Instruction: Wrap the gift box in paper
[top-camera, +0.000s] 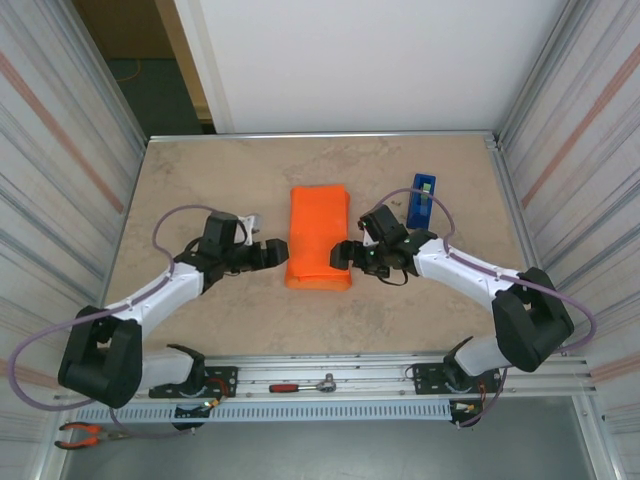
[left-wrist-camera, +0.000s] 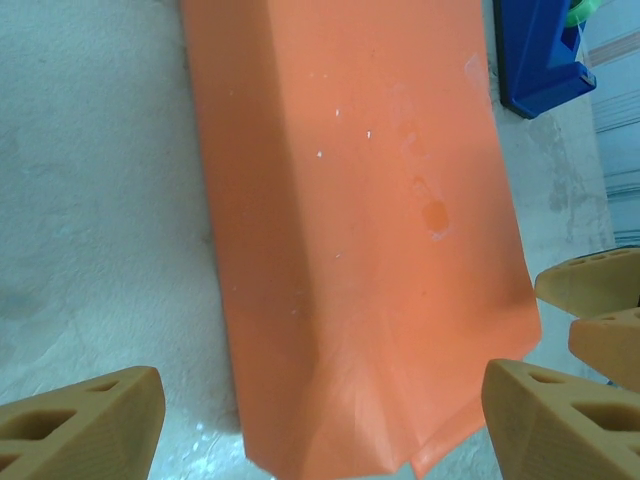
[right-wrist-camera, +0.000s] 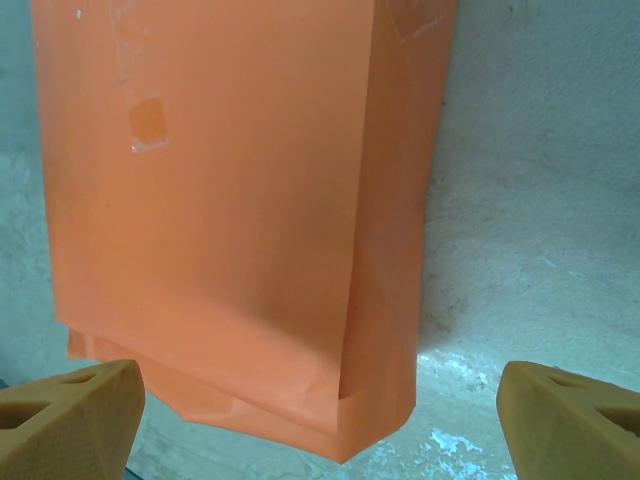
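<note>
The wrapping looks nearly finished. The bright orange sheet of thin paper (top-camera: 320, 238) lies in the middle of the beige stone-patterned desk (top-camera: 200, 180), folded into a flat oblong parcel whose long side runs away from the arms. A patch of clear tape (left-wrist-camera: 435, 213) shows on its top face, so the long seam seems to be fastened. The pale pink squarish gift box shows nowhere uncovered. I judge that it sits inside the paper, though nothing pink peeks out to prove it.

What is left, by my reading, is the near end. In the wrist views the paper there is creased into slanted flaps and looks a little loose, one layer poking out under another, with no tape visible on it. The far end looks squared off from above, but I cannot tell whether it is taped.

The left claw (top-camera: 277, 252) is at the parcel's near left corner, its fingers spread wide and holding nothing. The right claw (top-camera: 344, 255) faces it at the near right corner, likewise spread and empty. Whether either one touches the paper's edge cannot be told.

The blue plastic tape dispenser (top-camera: 421, 200) sits to the right of the parcel's far end, apart from it. Something green shows at its top, probably its roll.
</note>
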